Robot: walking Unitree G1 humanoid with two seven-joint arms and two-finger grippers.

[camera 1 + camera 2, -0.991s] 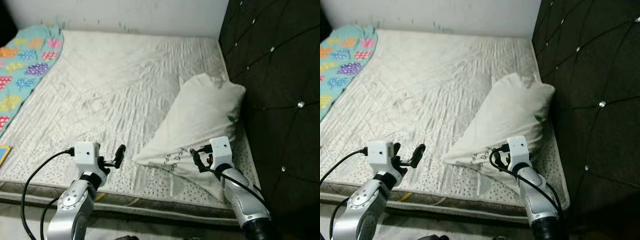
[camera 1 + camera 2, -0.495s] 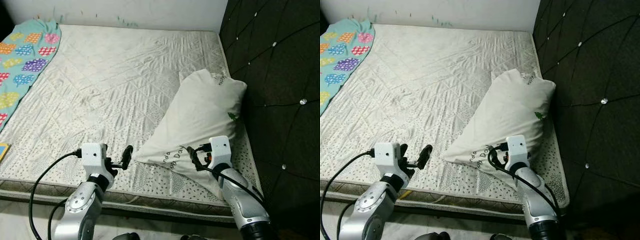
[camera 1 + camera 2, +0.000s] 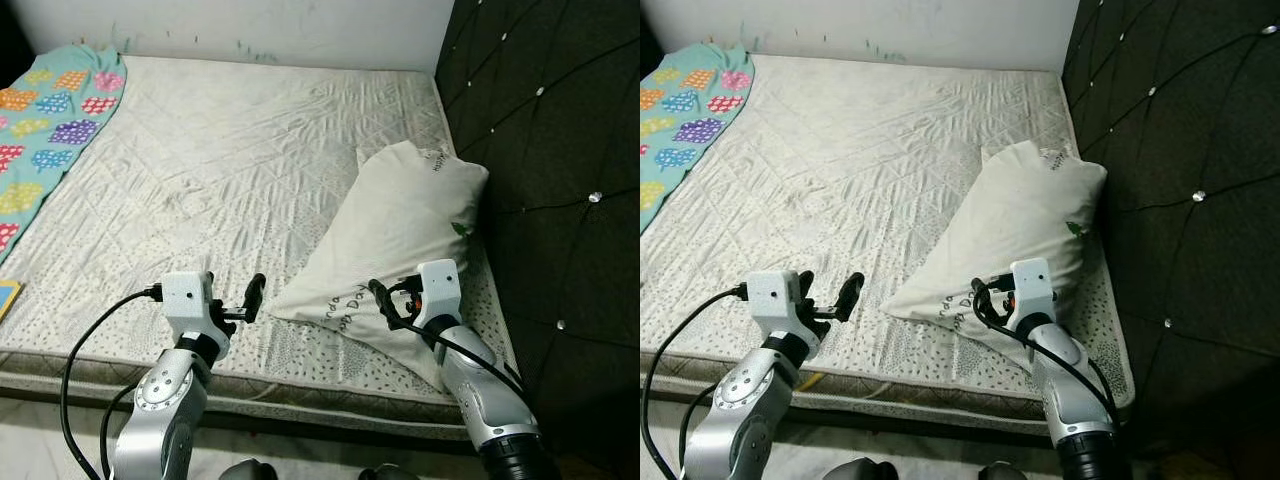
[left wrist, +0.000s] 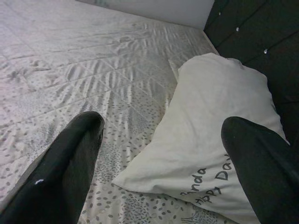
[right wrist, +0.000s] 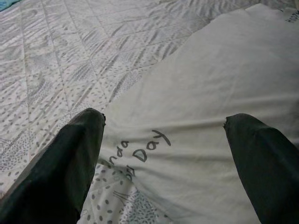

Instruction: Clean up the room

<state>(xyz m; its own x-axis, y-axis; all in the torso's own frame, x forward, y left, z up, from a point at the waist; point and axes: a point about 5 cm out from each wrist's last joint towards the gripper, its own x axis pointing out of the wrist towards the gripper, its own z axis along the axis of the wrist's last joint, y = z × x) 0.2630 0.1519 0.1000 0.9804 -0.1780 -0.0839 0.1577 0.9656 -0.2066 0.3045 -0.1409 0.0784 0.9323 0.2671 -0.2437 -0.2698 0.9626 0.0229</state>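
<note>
White pillow [image 3: 400, 235] lies on the bare quilted mattress [image 3: 220, 170], at the mattress's right edge near the front right corner. Its far end leans on the dark tufted headboard [image 3: 540, 150]; its near corner, with printed lettering, points toward the mattress's front edge.

Right gripper [image 3: 992, 296] is over the near end of the pillow, fingers spread wide. In the right wrist view one fingertip [image 5: 88, 126] sits by the pillow's near corner next to the lettering and the other is over the pillow's body; contact is unclear.

Left gripper [image 3: 243, 302] is above the front edge of the mattress, just left of the pillow's corner, fingers also apart with nothing between them. It points at the pillow, not touching.

Patterned teal blanket [image 3: 45, 125] covers the mattress's far left corner, well apart from the pillow.
</note>
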